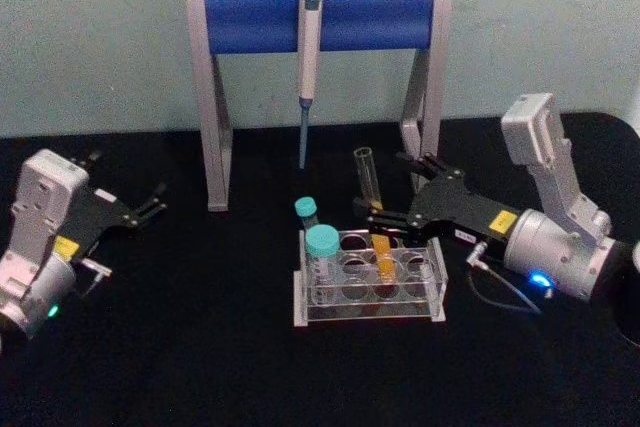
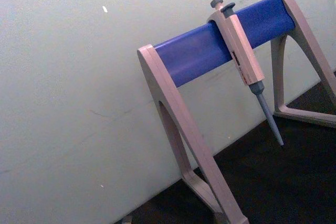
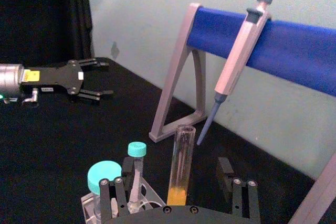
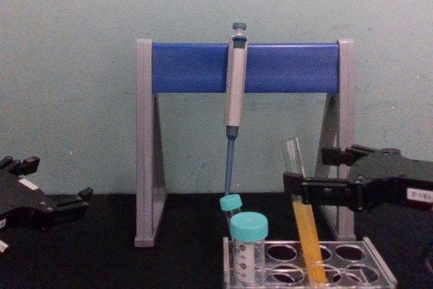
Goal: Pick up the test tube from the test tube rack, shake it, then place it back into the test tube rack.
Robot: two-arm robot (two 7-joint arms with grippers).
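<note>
While test tube (image 1: 367, 177) leans in test tube rack (image 1: 436, 289), right hand (image 1: 385, 187) straddles it wide, ungripped; lift, shake, return seemingly pending. Left hand (image 3: 102, 78) idle, wide, well apart.

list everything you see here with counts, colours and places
long clear glass test tube: 1, orange-yellow liquid, leaning in the rack
low clear plastic test tube rack: 1, clear, table centre
short teal-capped plastic tubes: 2, teal caps, rack's left end
grey-and-blue pipette: 1, hanging on the stand
grey pipette stand with blue bar: 1, behind the rack
black table: 1, under everything
left pincer: 1, black, open, table's left
right pincer: 1, black, open, around the tube
</note>
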